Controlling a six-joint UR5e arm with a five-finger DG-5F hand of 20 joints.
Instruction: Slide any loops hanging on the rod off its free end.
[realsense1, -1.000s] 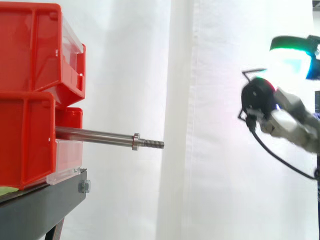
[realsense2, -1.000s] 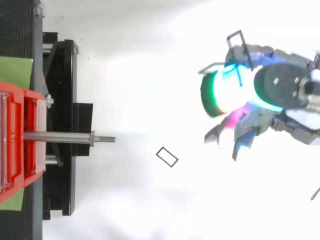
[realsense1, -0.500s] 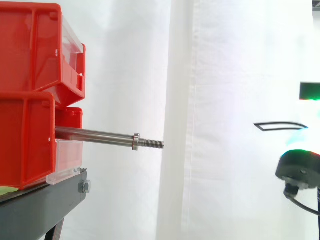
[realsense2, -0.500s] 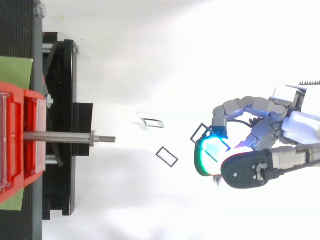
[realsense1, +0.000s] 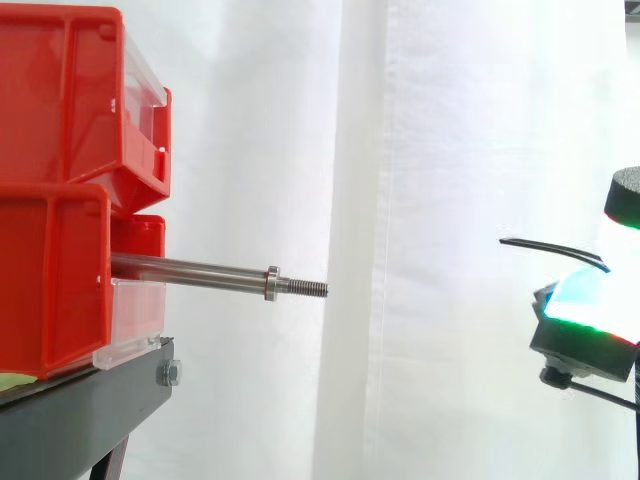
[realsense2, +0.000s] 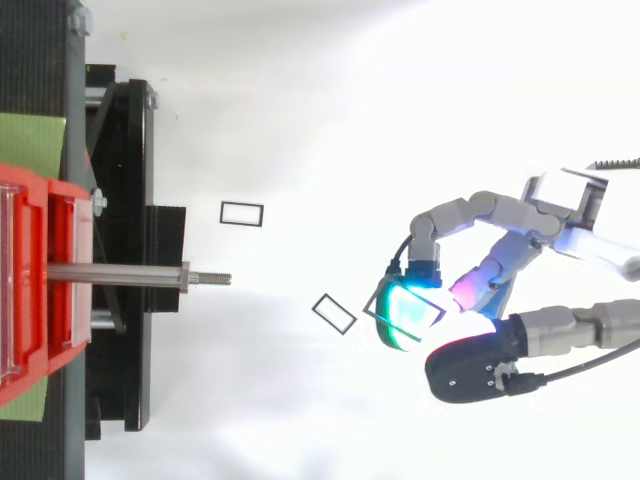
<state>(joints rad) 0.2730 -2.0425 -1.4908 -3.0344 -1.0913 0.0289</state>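
You'll find the smooth steel rod (realsense1: 190, 270), threaded at its tip, bare beside the red plastic bins (realsense1: 60, 190), with two thin black rectangular loops (realsense2: 241, 214) (realsense2: 334, 313) out beyond it and a third loop (realsense1: 550, 246) against the hand (realsense2: 520, 215), grip impossible to judge.

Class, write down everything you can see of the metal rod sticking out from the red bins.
The rod is a slim, shiny, silver metal bar lying nearly level, with one end running in among the red bins. Near its free end sits a collar, then a threaded tip. Nothing hangs on or touches its exposed length.
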